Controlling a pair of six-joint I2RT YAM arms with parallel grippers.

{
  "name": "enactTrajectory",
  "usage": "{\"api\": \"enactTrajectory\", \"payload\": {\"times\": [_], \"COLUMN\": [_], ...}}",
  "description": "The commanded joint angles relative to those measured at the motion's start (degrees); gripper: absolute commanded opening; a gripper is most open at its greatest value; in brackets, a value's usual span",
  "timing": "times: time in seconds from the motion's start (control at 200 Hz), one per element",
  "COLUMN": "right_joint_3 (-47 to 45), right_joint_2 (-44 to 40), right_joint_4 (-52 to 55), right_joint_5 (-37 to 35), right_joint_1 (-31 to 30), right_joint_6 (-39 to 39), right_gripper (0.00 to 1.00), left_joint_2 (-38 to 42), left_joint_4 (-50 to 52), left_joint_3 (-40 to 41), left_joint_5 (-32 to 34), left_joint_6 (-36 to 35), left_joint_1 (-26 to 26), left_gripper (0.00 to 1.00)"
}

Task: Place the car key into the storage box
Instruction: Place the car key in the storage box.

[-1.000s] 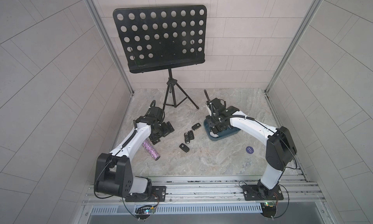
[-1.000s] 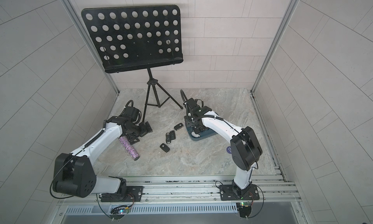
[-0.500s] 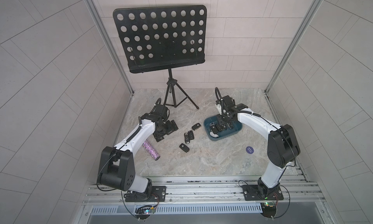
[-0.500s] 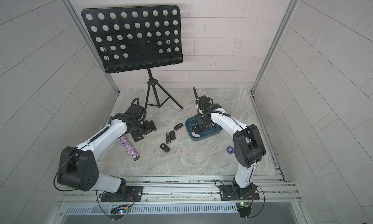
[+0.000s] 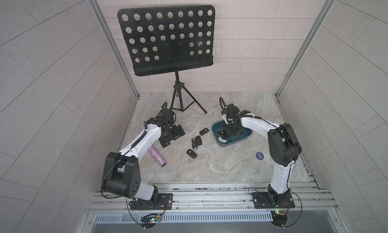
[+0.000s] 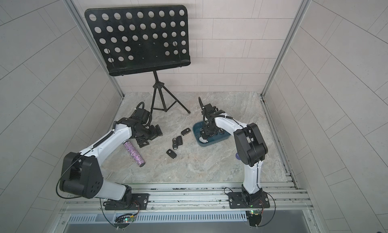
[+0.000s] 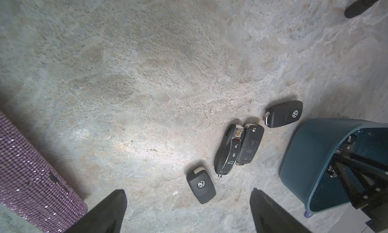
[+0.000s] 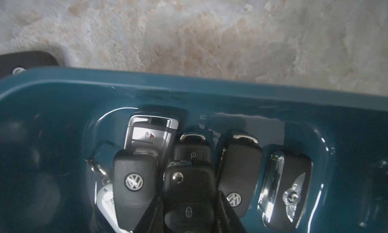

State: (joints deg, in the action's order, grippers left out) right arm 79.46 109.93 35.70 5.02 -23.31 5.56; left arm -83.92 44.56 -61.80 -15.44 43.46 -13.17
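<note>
The dark teal storage box [image 5: 243,140] [image 6: 222,138] lies right of centre on the stone floor. My right gripper [image 5: 230,131] [image 6: 209,131] reaches down into it, shut on a black car key [image 8: 189,192] with a padlock button. Around that key, several other fobs [image 8: 134,183] lie on the box bottom below the rim [image 8: 189,83]. My left gripper [image 5: 173,137] [image 7: 189,213] hangs open over bare floor, its fingertips [image 7: 109,213] apart from a loose VW fob [image 7: 201,186]. More loose fobs [image 5: 196,141] [image 5: 204,131] lie between that gripper and the box wall [image 7: 310,150].
A purple glitter cylinder [image 5: 157,156] [image 7: 31,179] lies by the left arm. At the back stands a black music stand [image 5: 165,39] on a tripod [image 5: 178,99], one foot [image 7: 357,7] near the left gripper. A small purple sticker [image 5: 260,155] lies by the right arm.
My right gripper, still shut on the key, has shifted over the box and come down inside it. The left arm has swung a little toward the loose fobs.
</note>
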Motion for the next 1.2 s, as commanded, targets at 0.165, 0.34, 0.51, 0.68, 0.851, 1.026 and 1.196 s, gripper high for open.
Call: {"api": "enactTrajectory", "payload": {"times": [0.165,0.34,0.51,0.68,0.851,1.026,1.196], "right_joint_3": [-0.69,-0.80,-0.45,0.07,0.76,0.39,-1.53], "right_joint_2": [2.00,1.56,-0.27,-2.89,-5.44,-8.89,-12.71], "right_joint_4": [-0.63,-0.55,-0.03,0.76,1.82,1.81,-0.80], "right_joint_5": [0.44,0.10,-0.14,-0.45,1.19,2.16,3.25], "right_joint_1": [0.15,0.20,0.20,0.21,0.09,-1.81,-5.41], "right_joint_6": [0.23,0.84,1.20,1.72,4.63,8.99,15.26], "right_gripper": [0.30,0.39,0.47,0.53,0.54,0.55,0.55], "left_joint_2": [-0.48,-0.10,0.27,0.38,0.09,0.24,0.60], "left_joint_4": [1.41,1.36,1.56,1.45,1.56,1.45,0.65], "left_joint_3": [-1.68,-1.51,-1.37,-1.52,-1.85,-1.40,-0.02], "left_joint_5": [0.34,0.34,0.33,0.24,0.09,0.00,-0.71], "left_joint_6": [-0.44,-0.43,-0.43,-0.62,-1.03,-1.27,-1.28], "left_joint_1": [-0.21,-0.22,-0.23,-0.27,-0.11,0.12,0.71], "left_gripper": [1.00,1.00,1.00,1.00,1.00,1.00,1.00]}}
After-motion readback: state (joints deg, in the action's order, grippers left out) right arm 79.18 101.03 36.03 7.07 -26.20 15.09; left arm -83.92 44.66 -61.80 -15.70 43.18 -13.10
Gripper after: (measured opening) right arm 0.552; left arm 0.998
